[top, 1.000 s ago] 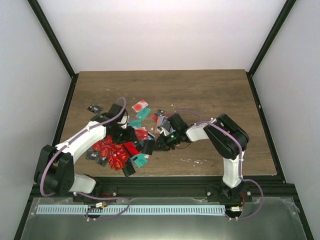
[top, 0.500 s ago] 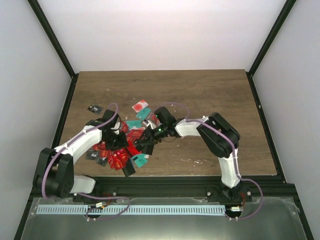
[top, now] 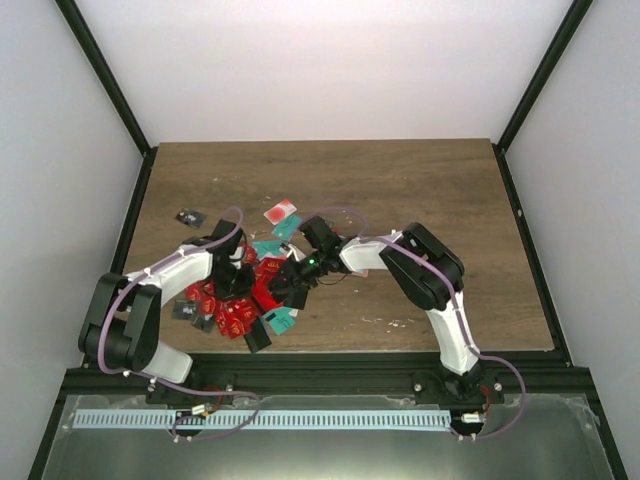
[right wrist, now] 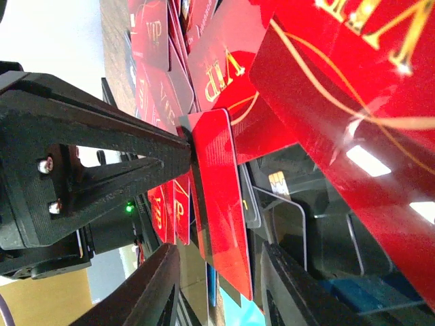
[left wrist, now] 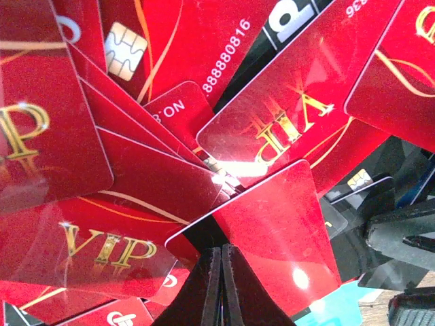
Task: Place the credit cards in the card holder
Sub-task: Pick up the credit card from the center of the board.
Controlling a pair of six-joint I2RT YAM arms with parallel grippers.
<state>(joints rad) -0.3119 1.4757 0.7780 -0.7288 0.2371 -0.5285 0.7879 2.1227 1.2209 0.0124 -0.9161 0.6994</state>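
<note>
The credit cards (top: 232,305) lie in a heap, mostly red VIP cards (left wrist: 285,125), left of the table's middle. My left gripper (left wrist: 222,248) is low in the heap, jaws pressed together on the near edge of one red card (left wrist: 279,217). In the right wrist view that same red card (right wrist: 219,204) stands tilted up from the left gripper's black fingertips (right wrist: 173,151). My right gripper (right wrist: 224,278) is open, one finger on either side of this card without touching it. From above, the left gripper (top: 256,284) and the right gripper (top: 288,287) meet over the heap. I cannot make out the card holder.
A white card with a red spot (top: 281,212) and teal cards (top: 287,229) lie behind the heap. A black card (top: 186,216) sits apart at the far left. A teal card (top: 282,320) and a black card (top: 257,338) lie near the table's front edge.
The left gripper's jaws have closed inside the heap. The right arm has reached left from the heap's right side, its jaws now wider and astride the red card.
</note>
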